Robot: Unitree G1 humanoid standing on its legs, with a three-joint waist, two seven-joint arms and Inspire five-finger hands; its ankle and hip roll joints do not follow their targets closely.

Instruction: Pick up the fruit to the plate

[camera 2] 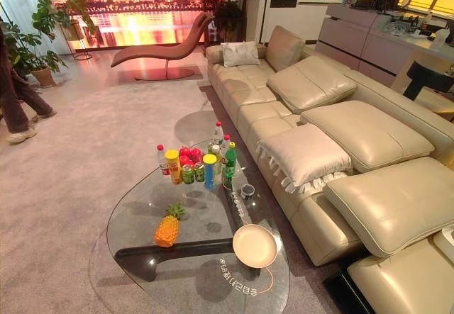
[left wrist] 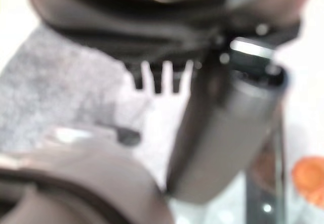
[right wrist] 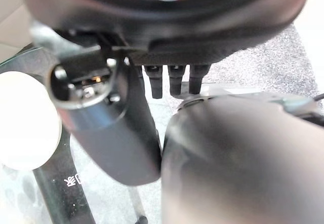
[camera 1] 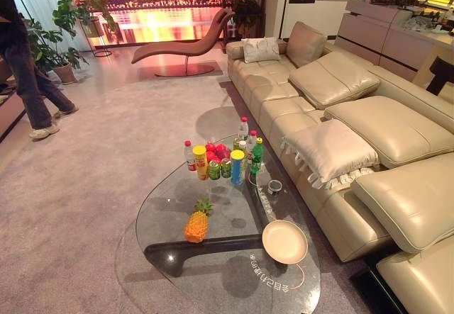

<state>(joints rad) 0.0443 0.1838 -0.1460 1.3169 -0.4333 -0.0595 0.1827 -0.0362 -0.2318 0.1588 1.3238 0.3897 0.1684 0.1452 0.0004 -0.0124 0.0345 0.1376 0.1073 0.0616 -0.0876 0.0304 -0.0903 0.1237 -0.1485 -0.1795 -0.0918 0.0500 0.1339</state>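
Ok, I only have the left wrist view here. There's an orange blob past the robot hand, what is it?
Observer: A pineapple on the glass table, as the head camera shows it.
Reviewer: Is there a plate anywhere?
Observer: Yes, a plate with nothing on it, on the same table. It is apart from the pineapple, on the side nearer the sofa.
Reviewer: Any other fruit?
Observer: Red fruit sits among the bottles and cans at the table's far end.

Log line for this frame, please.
stage: not started | pineapple: on glass table | plate: empty | left hand: open | right hand: open
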